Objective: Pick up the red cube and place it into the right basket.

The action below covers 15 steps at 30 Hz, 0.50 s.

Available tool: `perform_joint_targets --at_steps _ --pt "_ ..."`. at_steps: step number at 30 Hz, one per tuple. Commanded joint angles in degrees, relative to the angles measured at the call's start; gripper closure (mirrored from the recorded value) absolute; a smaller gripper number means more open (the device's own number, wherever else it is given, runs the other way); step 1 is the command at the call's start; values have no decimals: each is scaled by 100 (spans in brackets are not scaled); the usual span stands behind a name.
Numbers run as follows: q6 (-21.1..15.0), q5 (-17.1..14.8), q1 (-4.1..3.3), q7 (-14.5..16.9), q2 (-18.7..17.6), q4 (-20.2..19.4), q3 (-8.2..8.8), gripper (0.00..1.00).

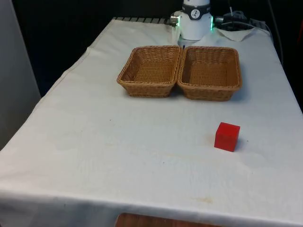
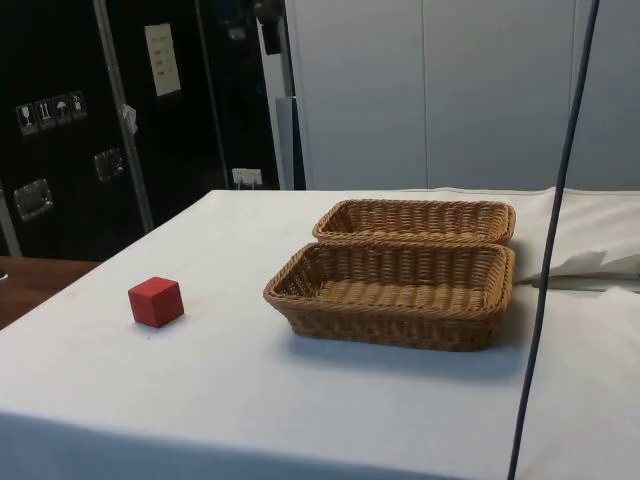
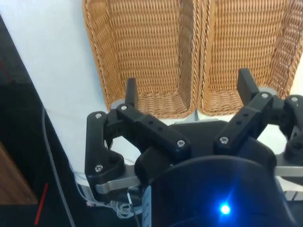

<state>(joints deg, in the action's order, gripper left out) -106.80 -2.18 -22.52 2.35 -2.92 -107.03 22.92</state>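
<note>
White cloth (image 1: 118, 156) over table, dark cabinets (image 2: 60, 120) behind

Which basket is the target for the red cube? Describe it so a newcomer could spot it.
On the white-clothed table two wicker baskets sit side by side, touching, at the far end near the robot base. The target basket is the one on the front view's right. Both are empty and alike; this one is on the same side as the red cube.

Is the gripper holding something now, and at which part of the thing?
Nothing is held. The gripper is open and empty above the baskets, and the red cube lies on the cloth.
</note>
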Motion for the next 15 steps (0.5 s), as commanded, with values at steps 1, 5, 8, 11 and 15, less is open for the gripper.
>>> perform_joint_targets --at_steps 1,5,8,11,15 --pt "11 -40 -11 -80 -120 126 -29 0" --pt "-6 -34 -6 -178 -223 246 -80 0" --pt "-17 -34 -6 -298 -378 424 -132 0" --pt "-23 -11 0 -321 -424 476 -155 0" --pt "-34 -52 0 -458 -625 682 -201 0"
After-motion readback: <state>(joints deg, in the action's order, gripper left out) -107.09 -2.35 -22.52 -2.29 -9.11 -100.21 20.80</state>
